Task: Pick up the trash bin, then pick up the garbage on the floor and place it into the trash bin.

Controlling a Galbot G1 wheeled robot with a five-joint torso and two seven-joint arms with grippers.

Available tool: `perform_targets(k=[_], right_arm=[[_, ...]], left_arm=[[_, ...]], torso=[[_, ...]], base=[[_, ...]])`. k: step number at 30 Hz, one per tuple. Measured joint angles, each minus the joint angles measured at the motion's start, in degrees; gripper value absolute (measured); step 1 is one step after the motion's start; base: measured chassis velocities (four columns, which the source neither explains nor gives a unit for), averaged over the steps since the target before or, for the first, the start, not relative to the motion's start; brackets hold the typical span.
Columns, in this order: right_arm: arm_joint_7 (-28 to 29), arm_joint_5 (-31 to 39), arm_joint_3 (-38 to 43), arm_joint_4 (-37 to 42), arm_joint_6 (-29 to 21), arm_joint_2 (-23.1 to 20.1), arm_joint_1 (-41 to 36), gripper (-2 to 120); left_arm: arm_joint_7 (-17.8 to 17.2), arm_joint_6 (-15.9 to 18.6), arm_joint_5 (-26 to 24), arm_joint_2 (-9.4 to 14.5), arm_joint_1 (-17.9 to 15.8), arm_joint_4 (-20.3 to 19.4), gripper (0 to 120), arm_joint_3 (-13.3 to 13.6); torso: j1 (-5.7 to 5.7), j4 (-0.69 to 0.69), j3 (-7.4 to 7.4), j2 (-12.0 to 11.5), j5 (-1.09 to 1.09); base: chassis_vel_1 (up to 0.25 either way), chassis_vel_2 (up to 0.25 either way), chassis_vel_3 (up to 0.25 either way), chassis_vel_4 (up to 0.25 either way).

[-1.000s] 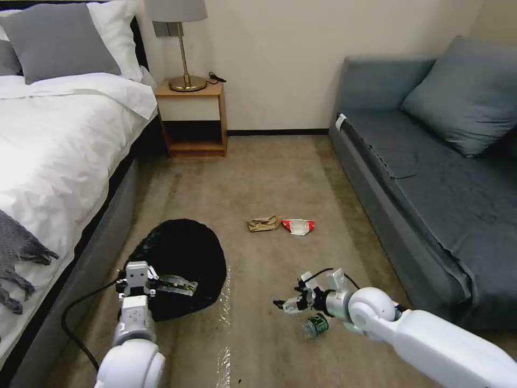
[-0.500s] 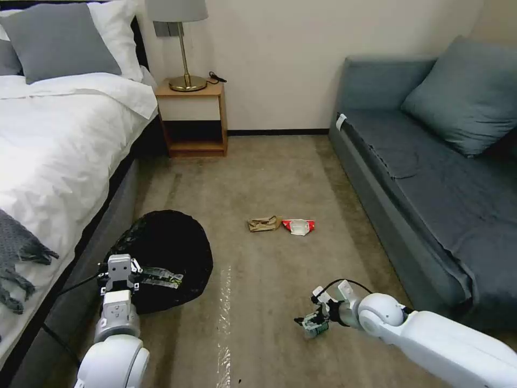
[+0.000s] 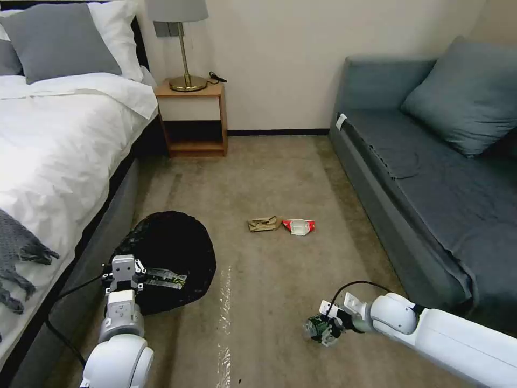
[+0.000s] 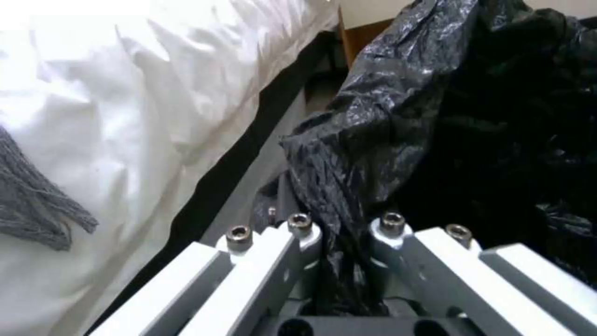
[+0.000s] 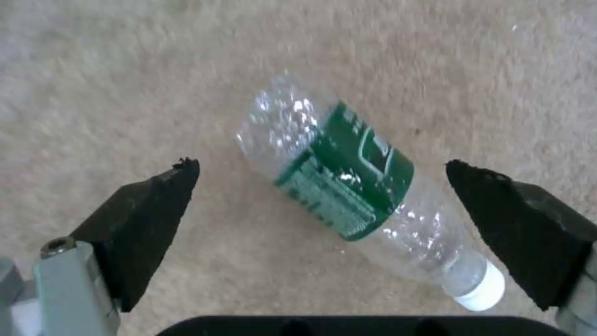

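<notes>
A two-armed robot is working through a bedroom clean-up, with the job judged roughly half done. The left tool (image 3: 125, 274) is gripping the bag-draped rim of the trash bin (image 3: 167, 253), its fingers (image 4: 298, 233) pinched closed on a fold of black liner, and is holding the bin beside the bed (image 3: 59, 161), near the floor's left edge. A yellow-and-black snack wrapper (image 3: 164, 279) is lying inside the bin, so one piece of garbage appears to be already collected. The right tool (image 3: 325, 327) is reaching down to the carpeted floor (image 3: 269, 178) near the sofa (image 3: 431, 178), its black fingertips (image 5: 156, 205) spread wide on either side of the green-labelled plastic bottle (image 5: 354, 196), which is lying on its side between them, untouched by either one. Farther along the floor, towards the nightstand (image 3: 191, 116), a brown paper scrap (image 3: 263, 223) and a red-and-white wrapper (image 3: 299, 226) are lying just beside each other, waiting to be gathered. Three pieces are therefore remaining outside the bin.
</notes>
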Motion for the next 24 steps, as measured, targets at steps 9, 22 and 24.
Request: perform_targets(k=[9,22,24], right_arm=[[-2.3,-2.6,-2.1,-7.4,2.5,5.0,1.2,100],[-3.7,-4.0,-3.0,-13.1,4.3,8.5,1.7,91],[-3.7,-3.8,-3.0,-13.0,4.2,8.5,1.8,79]], left_arm=[[0.0,0.0,-0.4,-0.2,0.0,0.0,3,0.0],[0.1,-0.4,-0.5,-0.8,0.6,-0.6,3,-0.4],[0.1,-0.4,-0.6,-0.8,0.8,-0.8,3,-0.6]], torso=[[0.0,0.01,0.0,0.0,-0.01],[0.0,0.01,0.0,0.0,0.0],[0.0,0.0,0.0,0.0,-0.01]], base=[[0.0,0.0,0.0,0.0],[0.0,0.0,0.0,0.0],[0.0,0.0,0.0,0.0]])
